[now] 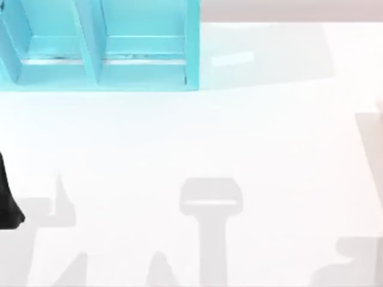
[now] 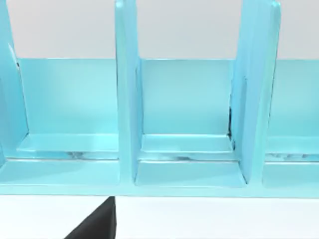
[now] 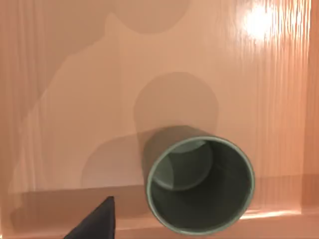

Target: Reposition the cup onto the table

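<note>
The cup (image 3: 199,185) shows in the right wrist view from above. It is a plain grey cylinder, standing upright with its mouth open and nothing inside, on a smooth peach-toned surface (image 3: 75,99). A dark part of my right gripper (image 3: 97,221) lies beside the cup and does not touch it. The white table (image 1: 197,143) spreads across the top view. My left gripper (image 1: 7,203) sits at the table's left edge, and a dark tip of it (image 2: 97,224) points toward the shelf.
A turquoise compartmented shelf unit (image 1: 102,54) stands at the back left of the table, and its open bays (image 2: 187,124) face my left wrist camera. Grey shadows of the arms lie on the front half of the table.
</note>
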### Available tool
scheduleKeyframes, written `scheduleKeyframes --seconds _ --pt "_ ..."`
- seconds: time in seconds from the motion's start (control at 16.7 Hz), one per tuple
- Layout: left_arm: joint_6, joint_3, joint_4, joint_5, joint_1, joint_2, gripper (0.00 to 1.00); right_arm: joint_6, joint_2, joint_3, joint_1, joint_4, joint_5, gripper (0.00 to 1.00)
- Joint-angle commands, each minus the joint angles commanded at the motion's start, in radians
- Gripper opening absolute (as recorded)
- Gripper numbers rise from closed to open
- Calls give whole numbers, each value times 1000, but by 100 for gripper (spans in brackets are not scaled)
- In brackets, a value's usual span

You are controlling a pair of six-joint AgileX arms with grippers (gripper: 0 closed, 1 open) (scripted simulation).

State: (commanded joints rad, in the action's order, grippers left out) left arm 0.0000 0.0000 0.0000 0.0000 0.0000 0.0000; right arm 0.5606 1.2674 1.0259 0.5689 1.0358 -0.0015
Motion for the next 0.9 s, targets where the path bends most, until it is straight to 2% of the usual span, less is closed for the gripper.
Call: scheduleKeyframes --seconds 0.42,0.9 --pt "0 0 0 0 0 0 100 122 280 221 123 229 0 100" --pt "0 0 0 0 0 0 100 123 294 200 125 202 0 100"
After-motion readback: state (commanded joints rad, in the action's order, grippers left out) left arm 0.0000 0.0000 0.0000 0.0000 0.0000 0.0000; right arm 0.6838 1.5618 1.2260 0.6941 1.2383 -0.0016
